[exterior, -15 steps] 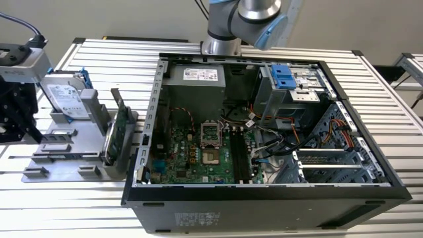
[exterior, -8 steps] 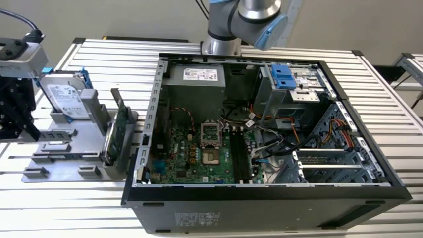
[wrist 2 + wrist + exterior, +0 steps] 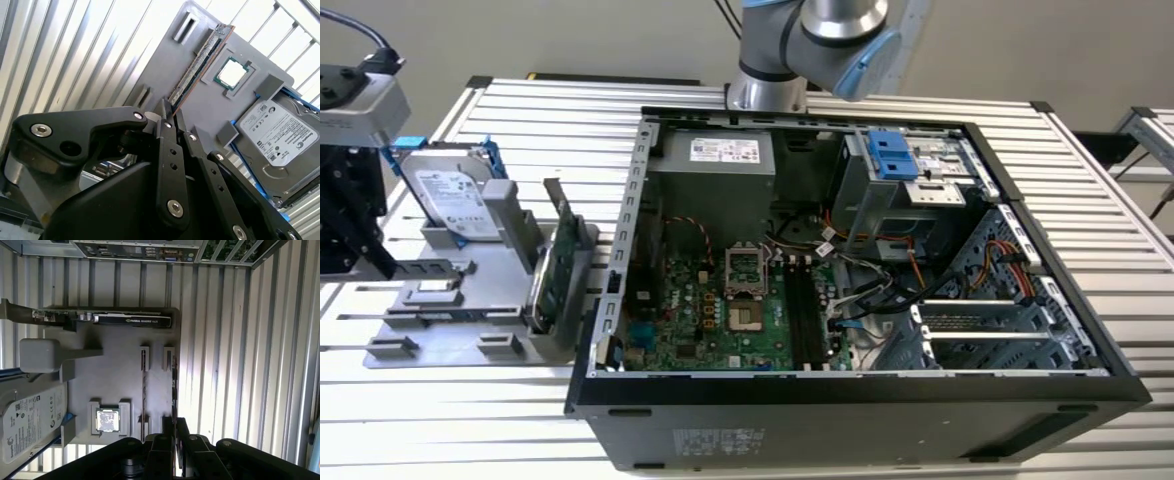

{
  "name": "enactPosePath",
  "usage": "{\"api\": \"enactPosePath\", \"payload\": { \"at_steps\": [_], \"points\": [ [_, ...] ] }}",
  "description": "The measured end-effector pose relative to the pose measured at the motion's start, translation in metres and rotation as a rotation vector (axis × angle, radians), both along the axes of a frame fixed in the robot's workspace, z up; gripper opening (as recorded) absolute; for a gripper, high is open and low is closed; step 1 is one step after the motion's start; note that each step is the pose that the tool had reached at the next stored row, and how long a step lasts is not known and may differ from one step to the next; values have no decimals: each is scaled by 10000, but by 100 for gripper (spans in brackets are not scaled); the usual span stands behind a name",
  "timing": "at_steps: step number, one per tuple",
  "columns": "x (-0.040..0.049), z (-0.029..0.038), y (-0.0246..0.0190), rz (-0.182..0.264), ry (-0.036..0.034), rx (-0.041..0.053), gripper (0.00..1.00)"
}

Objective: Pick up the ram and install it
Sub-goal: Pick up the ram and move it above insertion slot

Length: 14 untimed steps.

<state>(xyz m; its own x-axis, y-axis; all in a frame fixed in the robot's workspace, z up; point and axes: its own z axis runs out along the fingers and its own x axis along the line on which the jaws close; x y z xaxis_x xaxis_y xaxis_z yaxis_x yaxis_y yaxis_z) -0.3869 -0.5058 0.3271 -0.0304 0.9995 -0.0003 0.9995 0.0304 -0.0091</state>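
Your pincer (image 3: pixel 171 111) is raised above the grey plastic holder tray (image 3: pixel 200 117). Its black fingers (image 3: pixel 165 150) are drawn together on the near end of the long, thin dark-green circuit-board ram stick (image 3: pixel 197 63). Call it clamped on the ram: both wrist views show one finger on each face. The ram is held on its long edge above the tray's slotted grey posts and runs straight out ahead of the fingertips along the tray's edge. It is lifted clear of the tray.

To one side of the pincer, near it, you have the small square silver-topped processor chip (image 3: pixel 231 73) lying flat in its grey pocket. Further out on that same side the silver hard drive with white label and blue rails (image 3: pixel 280 135) stands leaning at the tray's border. On the pincer's other side runs the ribbed white metal table (image 3: pixel 225 365).

Beyond the ram's far end, the green expansion card with a black shroud (image 3: pixel 130 319) stands on edge across the tray, apart from the ram.

In the exterior view the pincer hangs over the tray at the exterior view's left edge. The open black computer case (image 3: pixel 854 405) sits well apart from it toward the exterior view's right, with its green motherboard (image 3: pixel 707 310) exposed. The silver-and-blue robot arm (image 3: pixel 814 40) rises behind the case.
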Motion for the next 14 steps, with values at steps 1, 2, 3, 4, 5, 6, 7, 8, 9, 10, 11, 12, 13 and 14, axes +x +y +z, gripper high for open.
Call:
{"api": "enactPosePath", "payload": {
  "at_steps": [1, 2, 3, 4, 5, 6, 7, 8, 9, 10, 11, 12, 13, 14],
  "points": [
    [0, 10, 0, -1, 0, 0, 0],
    [0, 19, 0, -1, 0, 0, 0],
    [1, 29, -1, 0, 1, -1, 0],
    [1, 38, -1, -1, 0, -1, 0],
    [1, 46, -1, -2, 0, -1, 0],
    [1, 57, -1, -2, 0, -1, 0],
    [1, 65, -1, -3, 0, 0, 0],
    [0, 75, 0, -4, 0, -1, 0],
    [0, 84, 0, -7, 0, -1, 0],
    [-1, 93, 0, -7, 0, -1, 0],
    [-1, 102, 0, -8, 0, -1, 0],
    [0, 111, 0, -8, 0, -1, 0],
    [0, 120, 0, -9, 0, -1, 0],
    [0, 129, 0, -10, 0, 0, 0]
  ]
}}
